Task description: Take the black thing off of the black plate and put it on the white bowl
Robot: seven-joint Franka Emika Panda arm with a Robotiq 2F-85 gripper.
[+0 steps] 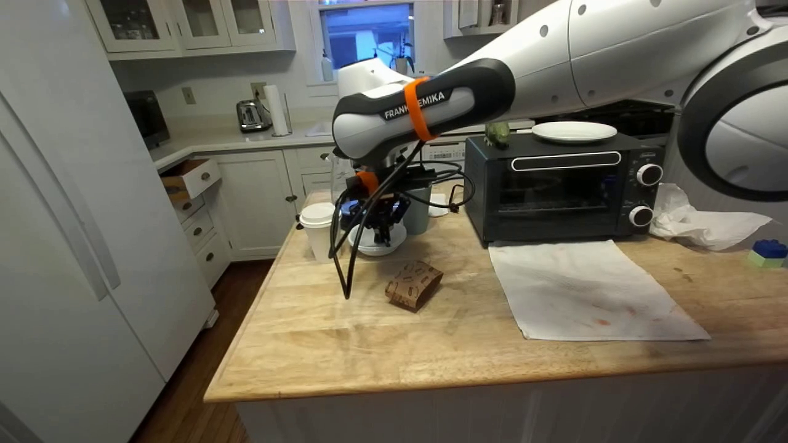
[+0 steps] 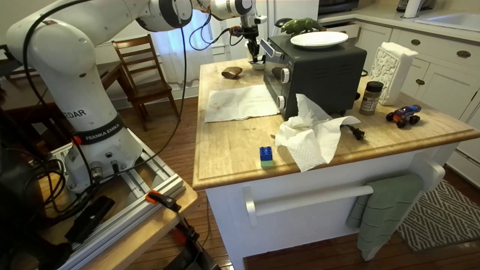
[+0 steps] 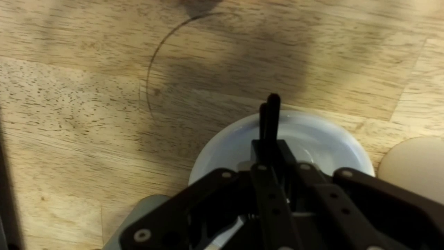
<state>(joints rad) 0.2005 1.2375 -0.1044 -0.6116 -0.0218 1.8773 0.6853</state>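
Note:
The white bowl (image 1: 369, 249) stands on the wooden counter beside the white lidded cup (image 1: 318, 231); it also shows in an exterior view (image 2: 258, 67) and in the wrist view (image 3: 322, 139). My gripper (image 3: 270, 152) is over the bowl, and its jaws are shut on a slim black thing (image 3: 273, 116) with two thin, close prongs. The prongs reach across the bowl's rim as seen from the wrist. The gripper also shows in both exterior views (image 1: 383, 235) (image 2: 255, 58). The jaws hide part of the bowl. I cannot tell whether the black thing touches it. No black plate shows.
A grey-green cup (image 1: 417, 212) stands close beside the bowl. A brown patterned paper box (image 1: 415, 284) lies in front. The dark toaster oven (image 1: 554, 184) carries a white plate (image 1: 574, 131) and a green toy dinosaur (image 2: 302, 25). A paper towel (image 1: 591, 289) lies before the oven.

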